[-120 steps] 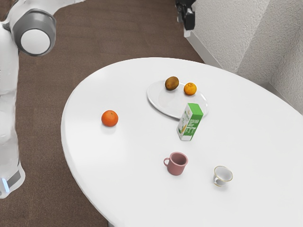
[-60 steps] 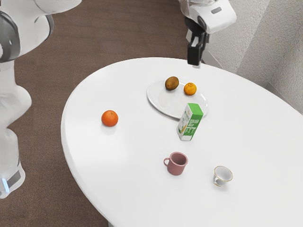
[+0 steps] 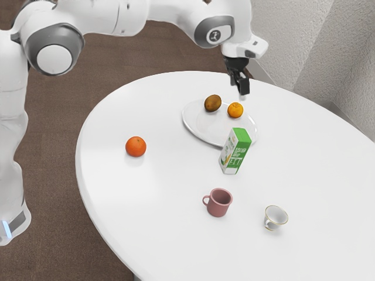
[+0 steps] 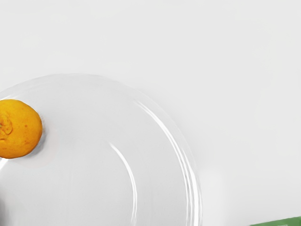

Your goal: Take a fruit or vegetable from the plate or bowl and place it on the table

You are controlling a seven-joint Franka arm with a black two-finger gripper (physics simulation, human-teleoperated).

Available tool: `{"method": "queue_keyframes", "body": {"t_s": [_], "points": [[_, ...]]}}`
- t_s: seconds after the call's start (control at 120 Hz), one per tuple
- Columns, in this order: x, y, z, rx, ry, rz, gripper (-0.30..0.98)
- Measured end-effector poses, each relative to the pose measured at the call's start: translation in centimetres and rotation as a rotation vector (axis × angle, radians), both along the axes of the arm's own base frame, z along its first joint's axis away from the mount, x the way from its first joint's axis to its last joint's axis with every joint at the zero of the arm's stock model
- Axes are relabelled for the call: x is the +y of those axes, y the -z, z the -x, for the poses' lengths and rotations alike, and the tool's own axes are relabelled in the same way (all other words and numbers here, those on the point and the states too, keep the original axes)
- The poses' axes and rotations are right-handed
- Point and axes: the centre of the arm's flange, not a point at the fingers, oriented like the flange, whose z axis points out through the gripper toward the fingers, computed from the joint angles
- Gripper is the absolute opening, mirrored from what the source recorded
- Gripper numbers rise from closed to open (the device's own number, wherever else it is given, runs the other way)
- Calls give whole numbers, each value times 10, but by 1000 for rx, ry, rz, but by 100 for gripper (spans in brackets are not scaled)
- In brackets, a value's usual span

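Black two-finger gripper (image 3: 238,87) looks empty, fingers apart; likely pick, small round orange citrus (image 3: 235,110) on far part of glossy white plate (image 3: 206,125), lies lower and off-centre from it, no long axis to match.

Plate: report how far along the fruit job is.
Done: nothing certain; the kiwi and small orange are on the plate.
Under way: my hand is raised near the plate, with no fruit visibly held.
Left: grasp one, lift it clear and set it on the table.
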Motion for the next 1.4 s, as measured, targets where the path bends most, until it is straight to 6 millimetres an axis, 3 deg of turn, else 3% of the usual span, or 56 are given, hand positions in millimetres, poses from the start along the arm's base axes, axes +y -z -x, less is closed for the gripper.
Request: {"method": "queue_keyframes", "body": {"t_s": [0.217,0.358,0.592,0.858,1.083,1.4], "points": [[37,10,-4,-120,-90,55,66],[49,55,-21,-74,-120,38,66],[71,90,-25,-13,-156,28,66],[75,103,-27,12,-163,25,66],[89,101,-24,11,-183,21,66],[100,112,-41,-3,-201,-11,66]]}}
